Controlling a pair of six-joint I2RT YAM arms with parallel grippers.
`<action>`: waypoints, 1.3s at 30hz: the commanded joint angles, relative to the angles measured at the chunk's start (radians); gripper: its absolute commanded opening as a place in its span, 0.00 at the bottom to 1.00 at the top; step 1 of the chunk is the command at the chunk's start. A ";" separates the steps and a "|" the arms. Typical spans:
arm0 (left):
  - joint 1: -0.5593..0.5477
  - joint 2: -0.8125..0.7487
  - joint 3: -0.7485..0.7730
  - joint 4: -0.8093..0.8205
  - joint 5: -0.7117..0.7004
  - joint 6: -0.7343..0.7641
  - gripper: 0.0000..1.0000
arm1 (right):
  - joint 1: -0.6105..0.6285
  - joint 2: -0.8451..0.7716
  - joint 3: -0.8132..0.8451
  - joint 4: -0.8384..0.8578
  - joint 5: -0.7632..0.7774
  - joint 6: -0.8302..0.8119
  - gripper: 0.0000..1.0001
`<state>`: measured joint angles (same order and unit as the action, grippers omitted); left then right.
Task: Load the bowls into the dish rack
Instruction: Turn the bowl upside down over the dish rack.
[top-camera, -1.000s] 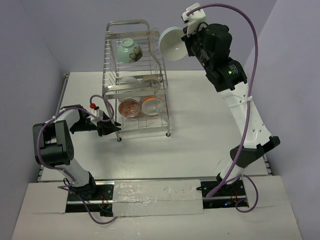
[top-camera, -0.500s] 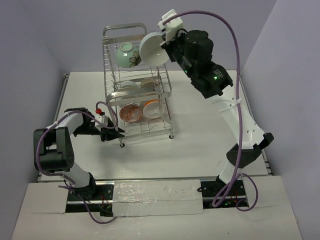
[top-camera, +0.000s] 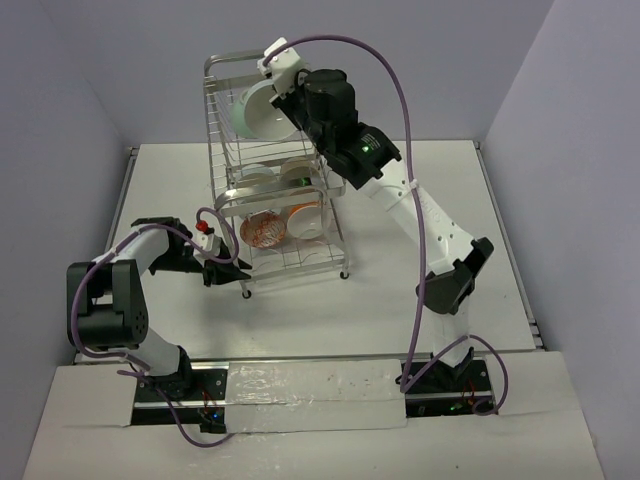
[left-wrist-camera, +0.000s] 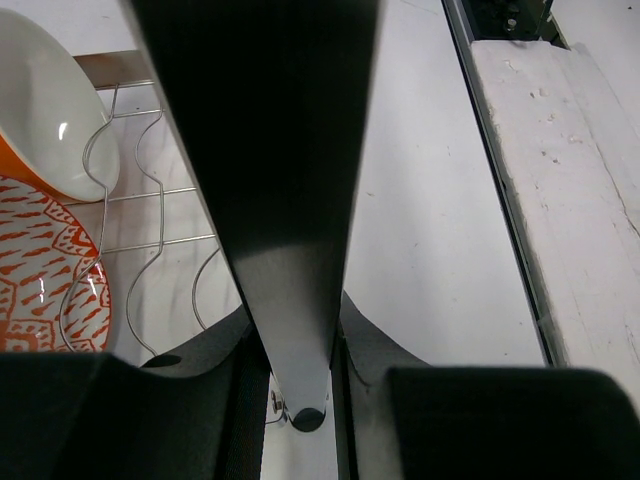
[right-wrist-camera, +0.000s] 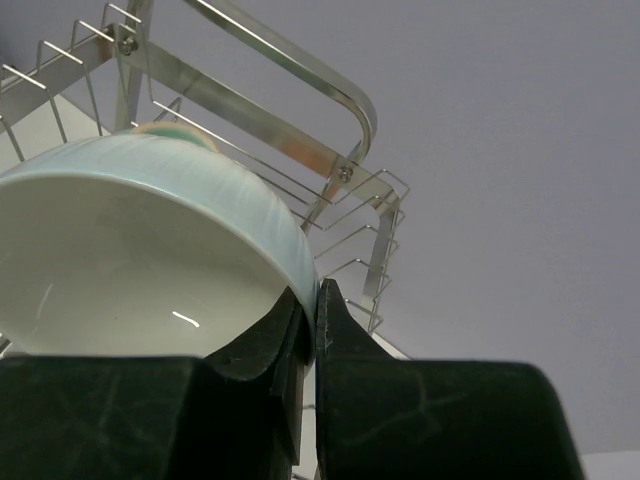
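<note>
Loading step: the right gripper (top-camera: 285, 100) has a pale bowl (top-camera: 260, 110) up at the top tier of the dish rack (top-camera: 228, 58). This looks like the placing stage, with the bowl not yet let go.
Right claw: clenched on the bowl's rim. In the wrist view the two fingers of the right gripper (right-wrist-camera: 312, 300) pinch the edge of the pale bowl (right-wrist-camera: 150, 250) from either side.
Held bowl: tipped on its side just under the rack's loop handle, its hollow facing right. Whether it touches the wires cannot be told.
Left claw: the left gripper (top-camera: 232, 272) is closed around the rack's near-left corner post (left-wrist-camera: 290, 200), low by the foot. It appears to be steadying the rack on the table (top-camera: 400, 260).
Already loaded: a mint green bowl (top-camera: 237, 108) sits just behind the held one and is mostly hidden. Two white bowls (top-camera: 255, 178) stand on the middle shelf. An orange-red patterned bowl (top-camera: 260, 228) stands on the bottom tier, beside a white bowl with an orange outside (top-camera: 303, 218).
Next move: probably lowering the bowl until its rim drops between two upright wires beside the mint bowl. The fingers should part only once the wires carry its weight. The other arm would best hold the post firmly so the tall rack does not tip.
</note>
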<state>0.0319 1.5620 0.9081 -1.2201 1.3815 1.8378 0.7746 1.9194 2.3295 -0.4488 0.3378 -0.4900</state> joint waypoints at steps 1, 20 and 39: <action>-0.024 -0.016 -0.040 -0.151 -0.118 -0.049 0.00 | 0.005 -0.002 0.112 0.137 0.021 0.008 0.00; -0.023 -0.017 -0.037 -0.111 -0.121 -0.100 0.00 | 0.025 0.049 0.076 0.048 -0.080 0.011 0.00; -0.024 -0.007 -0.043 -0.094 -0.136 -0.115 0.00 | 0.022 0.162 0.103 0.125 -0.020 -0.076 0.00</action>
<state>0.0284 1.5517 0.9039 -1.2011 1.3724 1.8027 0.8043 2.0735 2.4165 -0.3374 0.2935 -0.5575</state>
